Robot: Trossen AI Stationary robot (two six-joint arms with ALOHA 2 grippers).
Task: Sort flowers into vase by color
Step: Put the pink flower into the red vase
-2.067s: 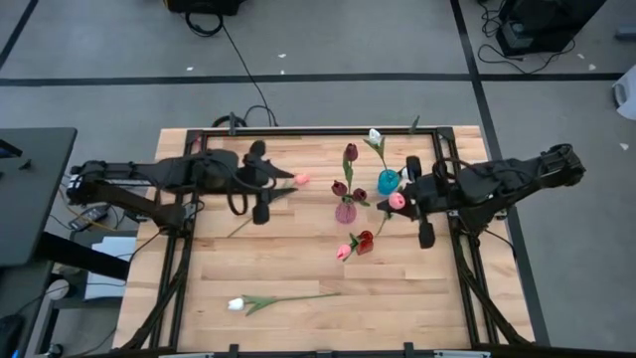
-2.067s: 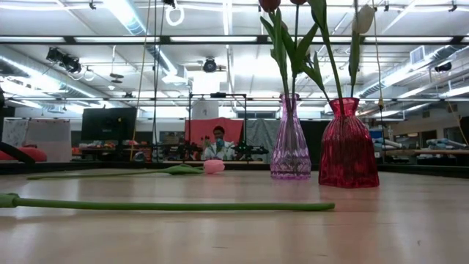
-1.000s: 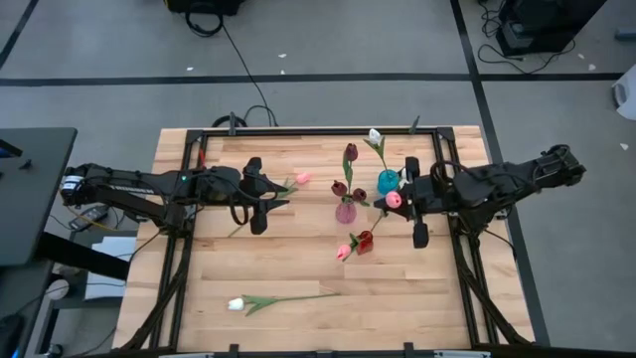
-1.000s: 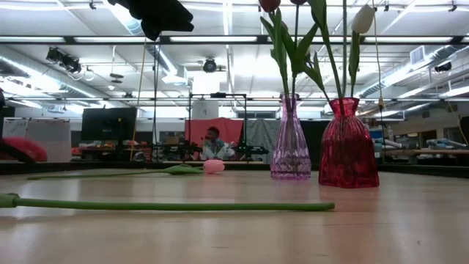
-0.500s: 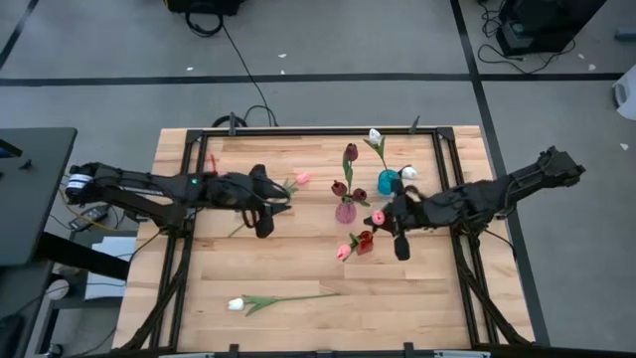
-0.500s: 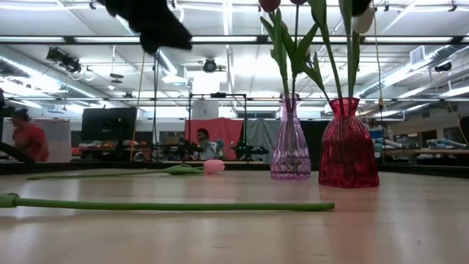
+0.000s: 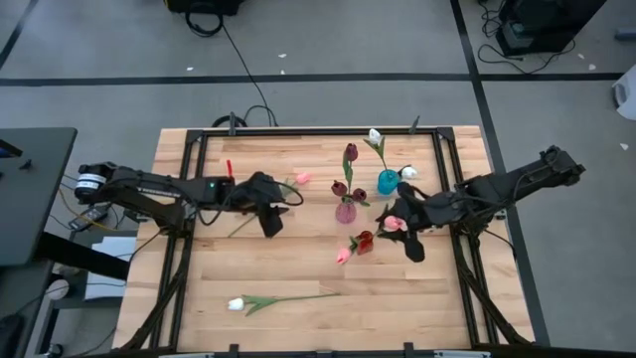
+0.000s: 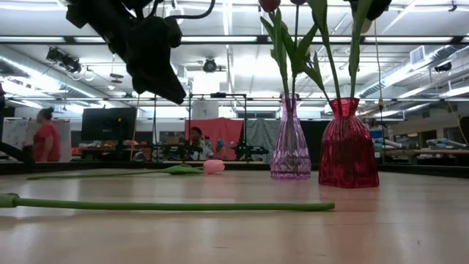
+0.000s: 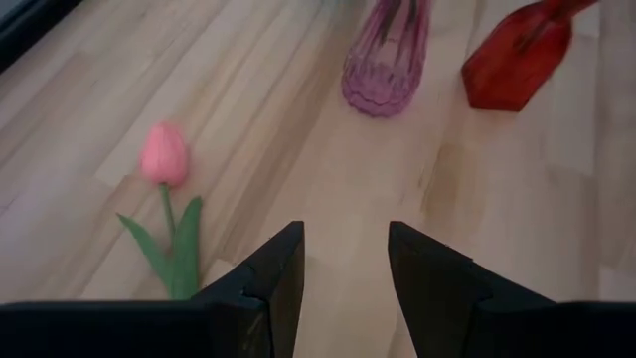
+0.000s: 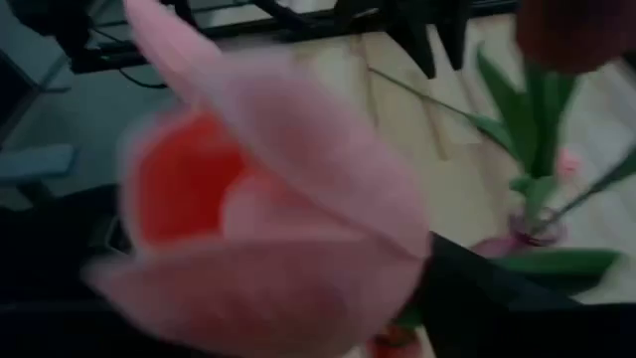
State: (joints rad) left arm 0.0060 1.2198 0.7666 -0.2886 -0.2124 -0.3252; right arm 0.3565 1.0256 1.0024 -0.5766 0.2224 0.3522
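1. Purple vase [image 7: 345, 211]: upright near the middle of the table [image 7: 199, 288]. It holds three maroon tulips [image 7: 339, 188]. All places below are given from this vase.
2. Red vase [image 7: 365, 241]: just beside the purple vase, on its near-edge side and slightly towards the right arm. One pink tulip [image 7: 343, 256] leans out of it.
3. Teal vase [image 7: 388, 182]: just beside the purple vase, on its far-edge side towards the right arm. It holds two white tulips [image 7: 375, 135].
4. Loose pink tulip [image 7: 301, 179]: lies flat on the table near the purple vase, on the left arm's side. Its head is nearest the vase and its stem runs away from it.
5. Loose white tulip [image 7: 236, 304]: lies flat, well apart from the purple vase, towards the near edge. Its head points away from the vase.
6. Left gripper [image 9: 345, 239]: raised above the table on the left arm's side of the purple vase, near the loose pink tulip. Its fingers are spread with nothing between them.
7. Right gripper [image 7: 405, 234]: on the right arm's side of the purple vase, just beyond the red vase. Whether it is open or closed cannot be told.
8. Third pink tulip [image 7: 395, 223]: its head sits at the right gripper and fills the right wrist view. Its stem cannot be traced.
9. Person in a red top [image 8: 46, 136]: stands in the room behind the table.
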